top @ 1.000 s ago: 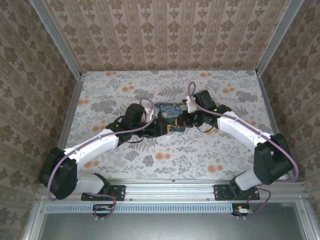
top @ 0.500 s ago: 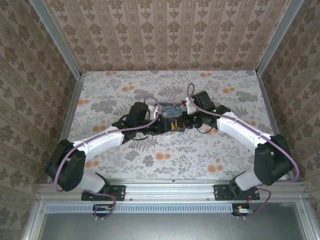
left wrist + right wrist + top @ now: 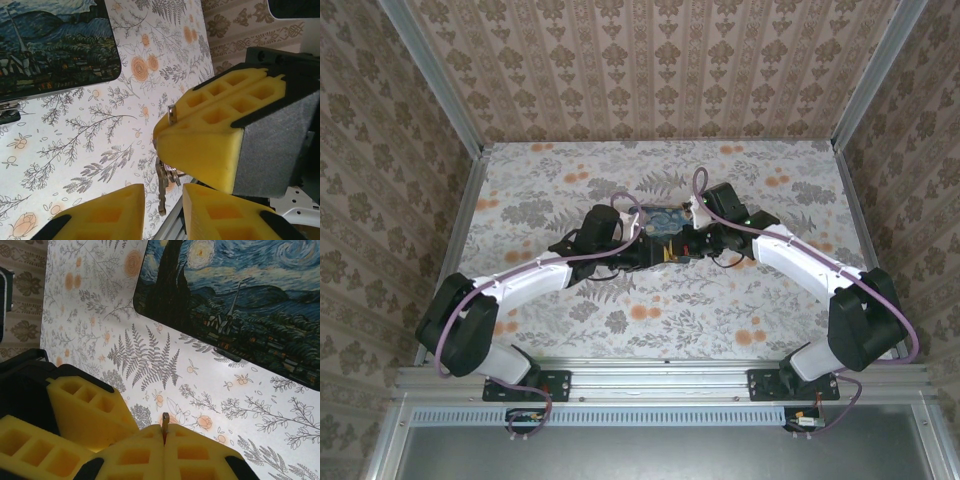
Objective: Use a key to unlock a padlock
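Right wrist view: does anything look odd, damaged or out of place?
Nothing stands out. The right pincer is shut on a thin metal piece that pokes out above it; the blue box lies flat.

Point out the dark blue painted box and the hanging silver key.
Dark blue box with swirly painting print [image 3: 240, 300]: right wrist view, its printed top.
Small silver key [image 3: 161, 195]: left wrist view, its hanging blade.

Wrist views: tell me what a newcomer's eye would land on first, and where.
Chunky yellow foam fingers dominate both wrist views. The right end effector, low in its own view, is shut on a thin metal key, and in the left wrist view a toothed key dangles beneath it, in line with the gap of the open left end effector. Behind lies the dark blue box with a swirling night-sky print on the floral table.
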